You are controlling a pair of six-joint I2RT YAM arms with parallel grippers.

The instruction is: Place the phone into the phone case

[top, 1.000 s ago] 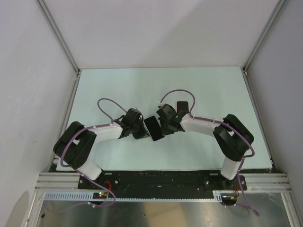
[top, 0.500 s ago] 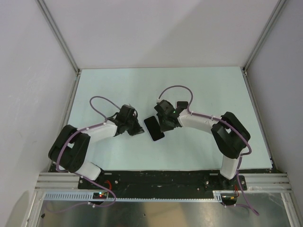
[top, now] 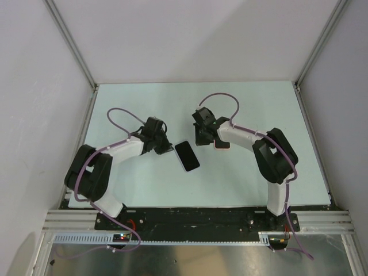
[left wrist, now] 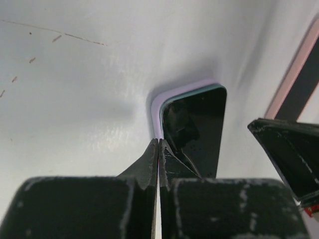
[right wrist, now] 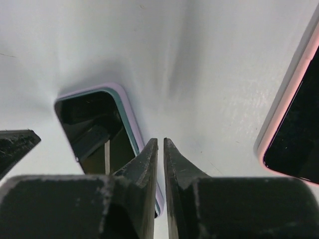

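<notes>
Pale table [top: 144,109], closed in by white walls [top: 190,40].

1. Left claw [left wrist: 158,144]: fingers pressed together, nothing between them. The tips sit low over the table at the far left corner of the phone [top: 187,156]. Whether they touch it cannot be told.
2. Phone: dark and flat on the table, just to the right of the left claw. A lavender case [left wrist: 155,119] rims it along the visible edges.
3. Right claw [right wrist: 160,144]: fingers a narrow slit apart, empty. The phone lies just ahead and to its left, and the tips are clear of the phone's edge.
4. Pink-rimmed slab [right wrist: 294,124]: dark-faced and flat on the table, near the right claw on its right side, apart from the phone.
</notes>
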